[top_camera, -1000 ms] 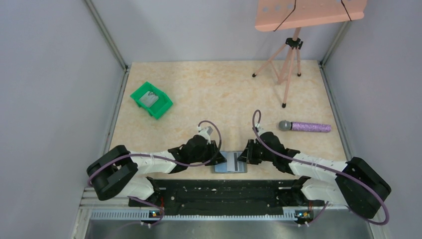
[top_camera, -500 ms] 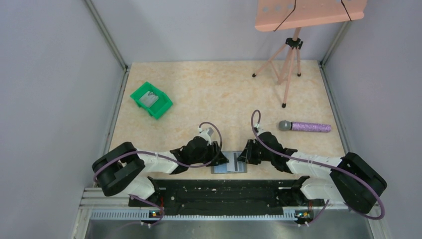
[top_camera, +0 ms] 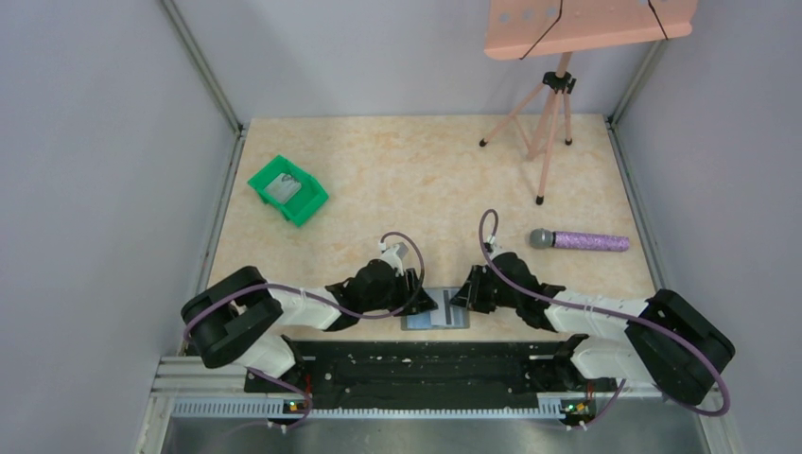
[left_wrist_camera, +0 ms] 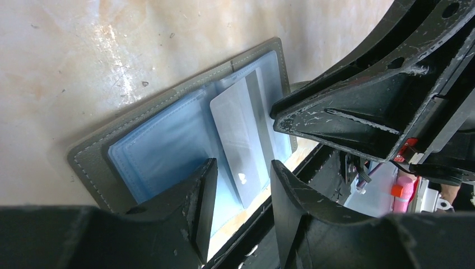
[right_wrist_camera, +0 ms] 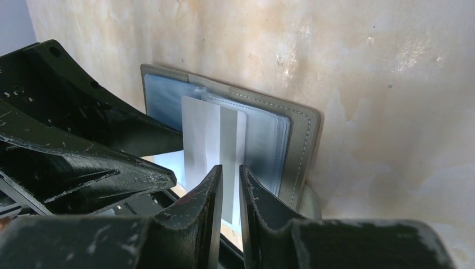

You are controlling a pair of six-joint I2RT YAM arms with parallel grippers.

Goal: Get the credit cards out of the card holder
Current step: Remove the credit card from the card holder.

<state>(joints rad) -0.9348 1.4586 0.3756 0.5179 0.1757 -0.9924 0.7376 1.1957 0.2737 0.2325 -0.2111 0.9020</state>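
The grey card holder lies open and flat near the table's front edge, blue-grey inside. A silver card with a dark stripe lies on its right half, sticking out toward the fold. My left gripper hovers over the holder's left half, open, with nothing between its fingers. From the other side my right gripper points at the card; its jaws stand a narrow slit apart and the card shows face-on behind the slit, not pinched. The two grippers nearly meet over the holder.
A green bin with a grey item inside sits at the back left. A purple microphone lies to the right. A pink tripod stand stands at the back right. A black rail runs just in front of the holder.
My left gripper's jaws have spread wider and its arm has edged slightly right. The right arm and the card holder have hardly moved.
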